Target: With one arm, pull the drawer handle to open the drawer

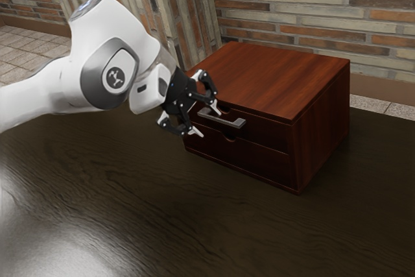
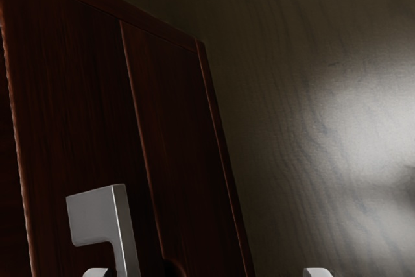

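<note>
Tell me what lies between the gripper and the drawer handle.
Nothing: the exterior view shows the open gripper right at the drawer handle end, with no object between.

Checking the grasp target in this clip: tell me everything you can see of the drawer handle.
The drawer handle is a squared grey bar of metal look, with short legs at its ends that stand it off the upper drawer front of the dark red wooden cabinet. It lies level along that front, toward the exterior view's left. The gripper is at its left end, jaws open, one above and one below the bar; whether either touches it cannot be made out.
</note>
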Action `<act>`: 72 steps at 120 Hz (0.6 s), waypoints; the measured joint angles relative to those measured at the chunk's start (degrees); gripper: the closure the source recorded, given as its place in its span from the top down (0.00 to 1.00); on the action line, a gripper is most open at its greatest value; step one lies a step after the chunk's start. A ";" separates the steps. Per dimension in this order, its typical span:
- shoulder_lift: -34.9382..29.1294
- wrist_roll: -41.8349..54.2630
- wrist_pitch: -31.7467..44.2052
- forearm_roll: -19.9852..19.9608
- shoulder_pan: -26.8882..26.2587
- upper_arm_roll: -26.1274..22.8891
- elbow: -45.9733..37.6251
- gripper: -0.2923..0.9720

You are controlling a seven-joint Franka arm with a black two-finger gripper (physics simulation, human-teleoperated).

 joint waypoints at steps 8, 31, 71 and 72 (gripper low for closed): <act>0.07 0.87 1.03 -0.32 -0.22 0.01 0.02 0.49; 1.11 2.45 3.97 -0.46 -0.59 0.09 0.10 0.47; 3.97 2.96 8.55 -0.32 -0.06 0.36 0.12 0.46; 4.04 2.97 8.63 -0.32 0.04 0.38 0.12 0.46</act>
